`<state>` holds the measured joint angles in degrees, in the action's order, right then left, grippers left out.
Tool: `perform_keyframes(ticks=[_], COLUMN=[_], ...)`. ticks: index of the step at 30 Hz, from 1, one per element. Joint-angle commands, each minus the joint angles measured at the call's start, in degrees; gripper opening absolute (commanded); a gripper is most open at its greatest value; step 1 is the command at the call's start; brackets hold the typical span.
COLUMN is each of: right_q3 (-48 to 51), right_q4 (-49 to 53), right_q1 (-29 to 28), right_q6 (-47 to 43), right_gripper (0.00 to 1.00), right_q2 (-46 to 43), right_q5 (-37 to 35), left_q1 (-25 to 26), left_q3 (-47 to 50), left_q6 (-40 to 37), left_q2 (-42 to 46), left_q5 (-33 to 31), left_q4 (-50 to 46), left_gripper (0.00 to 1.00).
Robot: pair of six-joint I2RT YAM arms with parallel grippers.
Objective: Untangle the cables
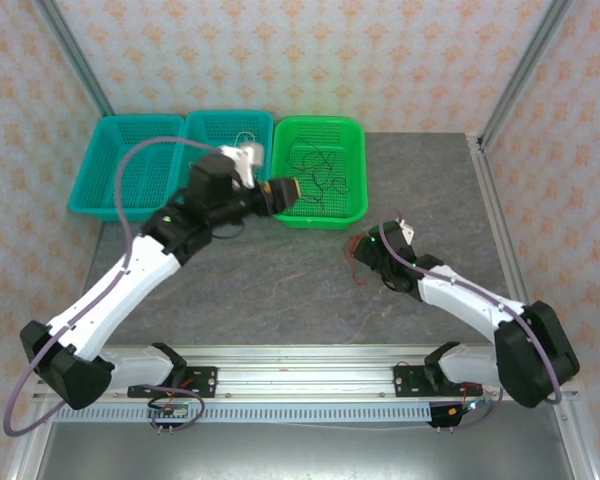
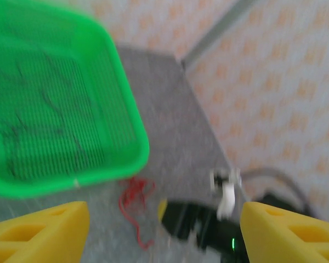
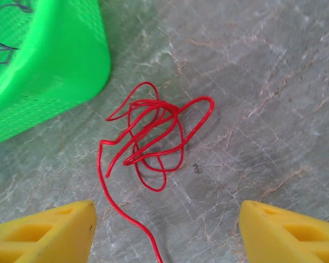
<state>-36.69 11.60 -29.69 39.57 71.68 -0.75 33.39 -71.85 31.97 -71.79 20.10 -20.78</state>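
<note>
- Cables: a red cable [image 3: 152, 116] lies in a loose tangle on the grey table [image 1: 280, 290], just off the near right corner of the green basket [image 3: 55, 66]. One end trails toward the near edge.
- Right gripper [image 3: 165, 211] hangs over that tangle, jaws wide apart and empty.
- Left gripper [image 2: 164, 211] sits at the green basket's near left rim, jaws also spread wide, holding nothing.
- Black cables [image 1: 320, 170] lie curled inside the green basket.
- Two teal baskets [image 1: 120, 170] stand side by side to its left.
</note>
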Motion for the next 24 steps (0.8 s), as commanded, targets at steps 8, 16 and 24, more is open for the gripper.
perform_keyframes(ticks=[8, 16, 24], right_q3=[-1.3, 2.7, 6.0], right_q4=[3.3, 2.7, 4.2], right_q1=[3.2, 3.3, 3.3], right_q6=[8.1, 10.7, 11.5], right_gripper=[0.66, 0.62, 0.61], right_q2=[2.2, -3.4, -10.1], right_q5=[4.2, 2.4, -0.1], left_q1=[14.8, 15.0, 15.0], left_q3=[8.0, 3.4, -1.5], left_q6=[8.2, 8.6, 11.4], left_q2=[-16.6, -31.6, -41.6], left_q5=[1.1, -4.8, -8.6], left_q4=[15.8, 18.2, 18.7], left_gripper=[0.73, 0.63, 0.50])
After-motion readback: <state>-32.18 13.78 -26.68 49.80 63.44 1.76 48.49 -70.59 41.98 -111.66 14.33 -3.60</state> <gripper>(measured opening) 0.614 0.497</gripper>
